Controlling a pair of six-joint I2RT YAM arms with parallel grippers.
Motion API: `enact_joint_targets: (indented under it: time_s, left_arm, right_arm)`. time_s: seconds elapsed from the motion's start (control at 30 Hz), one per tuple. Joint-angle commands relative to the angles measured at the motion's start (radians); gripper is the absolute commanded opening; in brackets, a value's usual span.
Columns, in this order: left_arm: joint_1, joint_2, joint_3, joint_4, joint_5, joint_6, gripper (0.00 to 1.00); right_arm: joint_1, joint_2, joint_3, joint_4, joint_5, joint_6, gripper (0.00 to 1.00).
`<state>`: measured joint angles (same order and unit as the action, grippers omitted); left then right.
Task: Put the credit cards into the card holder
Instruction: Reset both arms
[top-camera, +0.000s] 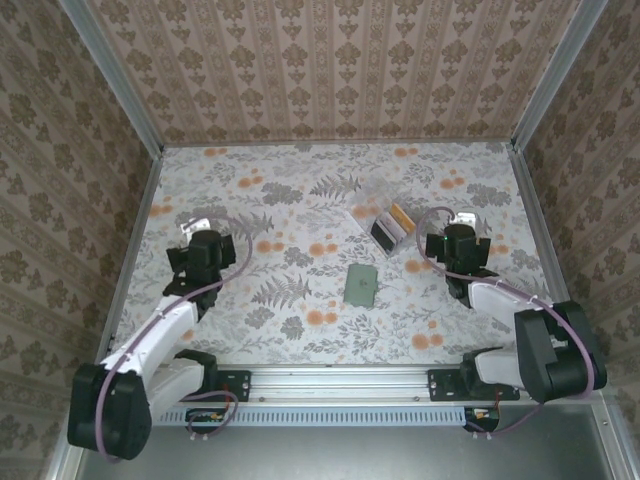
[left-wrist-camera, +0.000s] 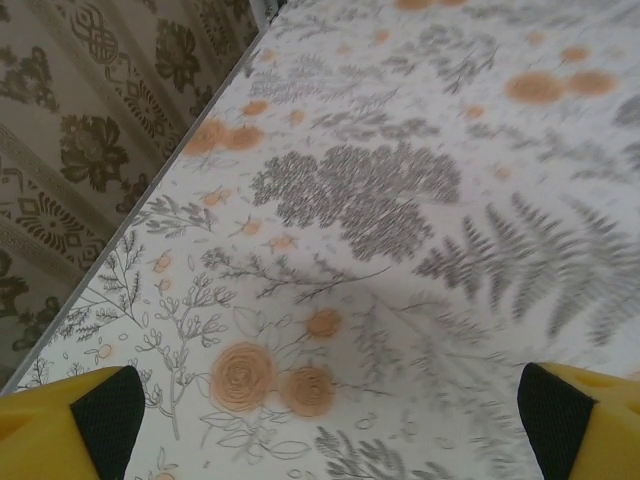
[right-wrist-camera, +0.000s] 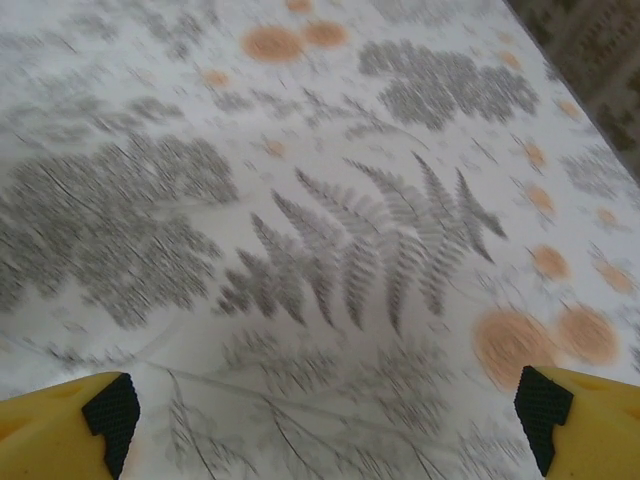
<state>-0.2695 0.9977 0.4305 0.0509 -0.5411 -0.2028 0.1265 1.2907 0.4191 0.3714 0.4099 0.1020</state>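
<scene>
Wallpapered walls (top-camera: 330, 70) close in a floral counter (top-camera: 250, 330); from above, the holder (top-camera: 361, 286) lies shut mid-counter, the cards (top-camera: 390, 222) just behind it in a clear box (top-camera: 360, 210), with the left claw (top-camera: 203, 240) and right claw (top-camera: 458, 238) touching neither. Left wrist: the claw spread wide, empty, over bare print. Right wrist: likewise wide, empty. Likely trouble: the shut holder skidding when pried; stacked cards lifting together or snagging the box.

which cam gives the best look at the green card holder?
Top external: the card holder lies flat mid-table between the two arms, with its whole outline visible. The left and right wrist views are aimed at bare floral table surface elsewhere, so they add nothing on it.
</scene>
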Motion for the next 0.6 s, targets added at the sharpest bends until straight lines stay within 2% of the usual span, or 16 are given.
enact_joint_targets:
  time_s: [0.0, 0.07, 0.17, 0.23, 0.3, 0.37, 0.4, 0.47, 0.5, 0.57]
  left_arm:
    - [0.065, 0.070, -0.084, 0.343, 0.086, 0.160, 1.00]
    - [0.098, 0.159, -0.094, 0.462, 0.159, 0.170, 1.00]
    - [0.118, 0.279, -0.074, 0.596, 0.230, 0.221, 1.00]
    - [0.134, 0.346, -0.058, 0.674, 0.276, 0.262, 1.00]
    - [0.169, 0.403, -0.037, 0.713, 0.328, 0.279, 1.00]
    - [0.221, 0.499, -0.052, 0.826, 0.419, 0.248, 1.00]
    - [0.230, 0.556, -0.070, 0.937, 0.428, 0.259, 1.00]
    - [0.258, 0.517, -0.058, 0.824, 0.463, 0.217, 1.00]
    - [0.266, 0.536, -0.058, 0.869, 0.460, 0.210, 1.00]
    - [0.260, 0.530, -0.047, 0.829, 0.442, 0.207, 1.00]
  right_arm:
    - [-0.058, 0.034, -0.036, 0.332, -0.137, -0.062, 1.00]
    - [-0.108, 0.086, -0.034, 0.388, -0.217, -0.032, 0.99]
    - [-0.114, 0.260, -0.053, 0.599, -0.282, -0.045, 1.00]
    - [-0.105, 0.222, -0.023, 0.480, -0.281, -0.052, 1.00]
    - [-0.101, 0.240, -0.028, 0.521, -0.245, -0.046, 1.00]
    - [-0.097, 0.238, -0.028, 0.514, -0.235, -0.047, 1.00]
    - [-0.096, 0.233, -0.026, 0.504, -0.235, -0.046, 1.00]
    - [-0.095, 0.234, -0.026, 0.505, -0.234, -0.047, 1.00]
    - [-0.095, 0.235, -0.024, 0.505, -0.234, -0.048, 1.00]
    - [-0.090, 0.235, -0.026, 0.506, -0.229, -0.052, 1.00]
